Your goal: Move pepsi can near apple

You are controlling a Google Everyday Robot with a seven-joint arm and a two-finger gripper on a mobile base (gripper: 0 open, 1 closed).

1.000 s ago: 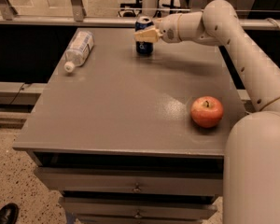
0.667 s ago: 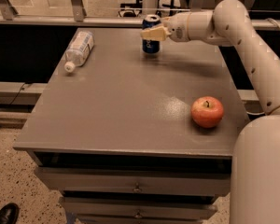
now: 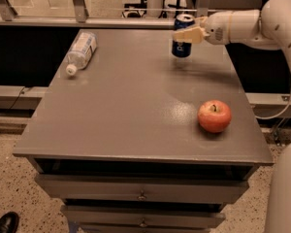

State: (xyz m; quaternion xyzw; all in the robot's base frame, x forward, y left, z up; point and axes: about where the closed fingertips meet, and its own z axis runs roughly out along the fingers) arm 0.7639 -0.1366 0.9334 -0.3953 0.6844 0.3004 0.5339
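The gripper (image 3: 186, 35) is at the far right of the gray counter (image 3: 131, 106), at the end of a white arm (image 3: 242, 25) that reaches in from the right edge of the view. Its tan jaws are clenched on the pepsi can (image 3: 182, 50), gripping it around the upper half. The can is upright, with its silver top showing above the jaws and its dark-blue body showing below them. It sits close to the back edge of the counter, and a faint shadow lies on the surface just under it. Whether its base touches the counter or hangs just above it cannot be told.

The apple (image 3: 214, 116) rests on the near right part of the counter, stem up, close to the right edge. It is well apart from the can, nearer the camera and a little further right.

A clear plastic water bottle (image 3: 81, 51) lies on its side at the far left of the counter, with its white cap pointing toward the near left.

Drawers (image 3: 140, 193) with small knobs sit under the counter. A dark shoe (image 3: 5, 222) shows on the speckled floor at the bottom left corner.
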